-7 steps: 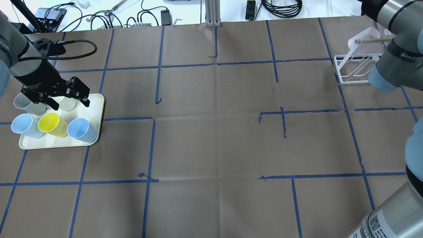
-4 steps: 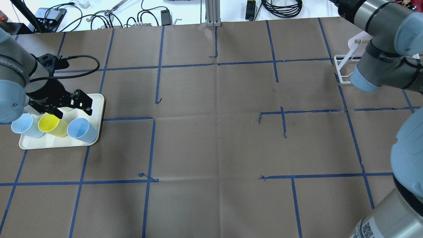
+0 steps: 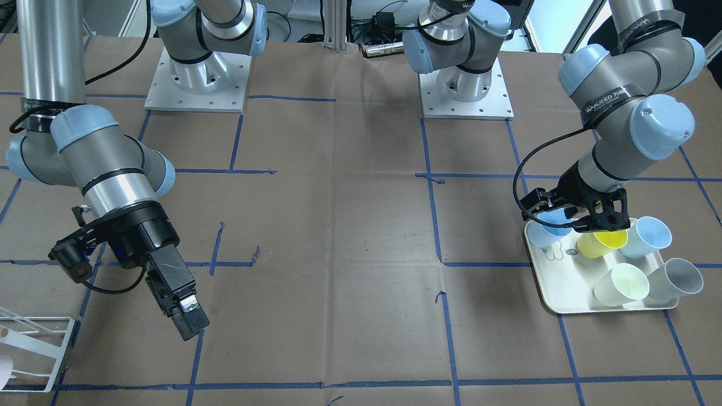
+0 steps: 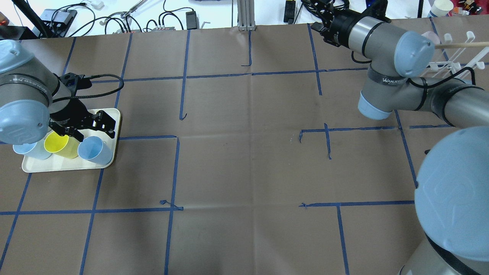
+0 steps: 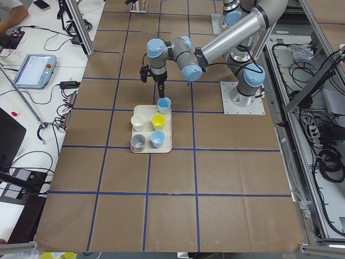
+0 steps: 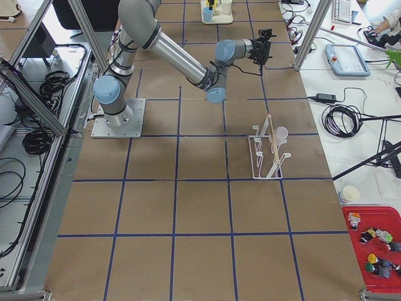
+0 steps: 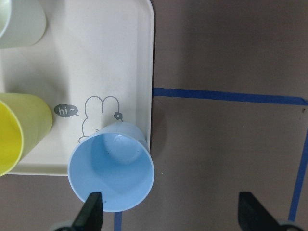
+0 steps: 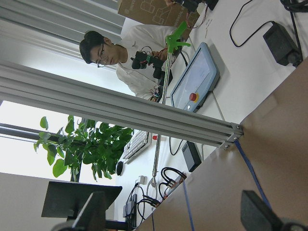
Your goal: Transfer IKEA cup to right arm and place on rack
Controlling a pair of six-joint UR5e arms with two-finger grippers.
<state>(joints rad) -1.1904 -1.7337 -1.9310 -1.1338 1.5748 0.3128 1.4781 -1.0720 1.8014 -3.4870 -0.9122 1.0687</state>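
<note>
Left gripper (image 7: 170, 209) open and empty over the upright blue cup (image 7: 111, 173) at the tray (image 7: 120, 53) corner, 1 finger over its rim, the other out over the counter (image 7: 231, 48); right gripper (image 8: 172, 214) well apart, also open.

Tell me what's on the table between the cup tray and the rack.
Nothing. In the front-facing view, tray to rack is bare paper with blue tape lines; the right gripper hangs above it.
</note>
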